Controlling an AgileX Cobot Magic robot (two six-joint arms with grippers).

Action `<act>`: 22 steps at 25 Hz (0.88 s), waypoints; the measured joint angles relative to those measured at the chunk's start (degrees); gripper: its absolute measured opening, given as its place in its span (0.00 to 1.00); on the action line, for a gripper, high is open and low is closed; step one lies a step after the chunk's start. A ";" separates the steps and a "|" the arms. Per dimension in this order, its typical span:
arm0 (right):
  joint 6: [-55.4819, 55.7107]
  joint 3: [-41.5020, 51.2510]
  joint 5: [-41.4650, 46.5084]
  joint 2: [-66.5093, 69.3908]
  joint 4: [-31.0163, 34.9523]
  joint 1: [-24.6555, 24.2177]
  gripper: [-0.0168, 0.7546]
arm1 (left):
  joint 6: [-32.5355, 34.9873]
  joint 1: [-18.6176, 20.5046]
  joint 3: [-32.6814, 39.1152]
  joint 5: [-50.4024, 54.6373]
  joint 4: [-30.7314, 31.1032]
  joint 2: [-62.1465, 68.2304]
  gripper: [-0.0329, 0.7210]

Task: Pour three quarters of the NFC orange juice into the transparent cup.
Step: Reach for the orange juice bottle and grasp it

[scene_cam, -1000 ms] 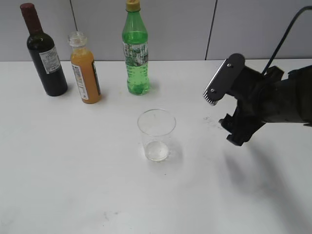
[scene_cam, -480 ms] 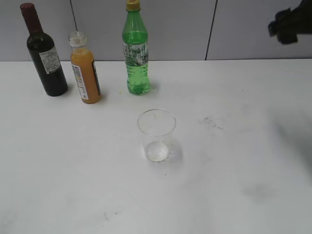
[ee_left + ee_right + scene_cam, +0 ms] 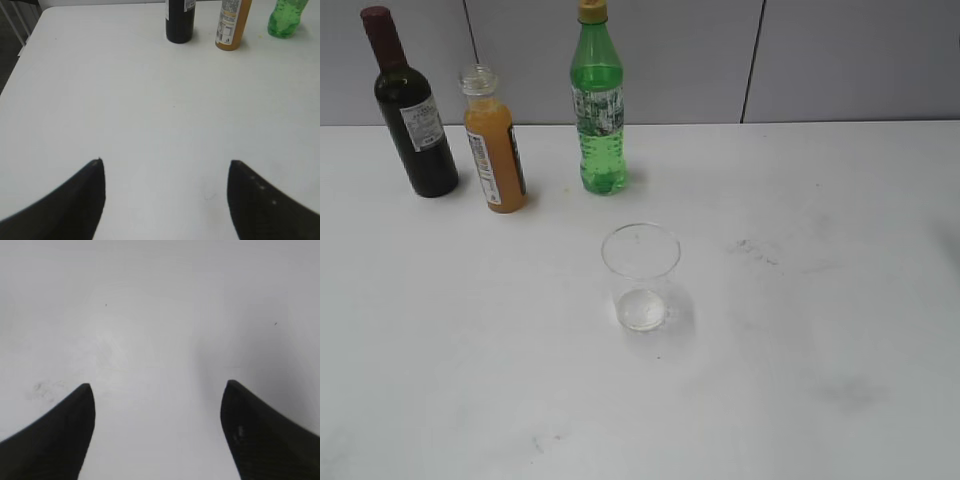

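Nothing is poured yet: the NFC orange juice (image 3: 230, 24) stands full and upright far ahead of the left pincer (image 3: 165, 200), slightly right, untouched; the transparent cup (image 3: 641, 277) sits empty. Both the left and the right pincer (image 3: 157, 432) gape wide, holding nothing

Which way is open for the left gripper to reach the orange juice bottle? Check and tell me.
Probably yes, straight ahead. The left gripper is open, and only bare white table lies between it and the orange juice bottle. The dark wine bottle stands close on the bottle's left, so side clearance looks tight.
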 joint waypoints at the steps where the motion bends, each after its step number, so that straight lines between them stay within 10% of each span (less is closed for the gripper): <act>1: -0.41 -0.74 1.46 0.55 1.74 -0.51 0.79 | 0.00 0.00 0.00 0.00 0.00 0.00 0.82; 9: -1.90 5.86 3.06 -7.47 2.43 -1.00 0.79 | 0.00 0.00 0.00 0.00 0.00 0.00 0.82; 22: -2.30 50.46 1.48 -49.09 -1.27 -1.00 0.79 | 0.00 0.00 0.00 0.00 0.00 0.00 0.82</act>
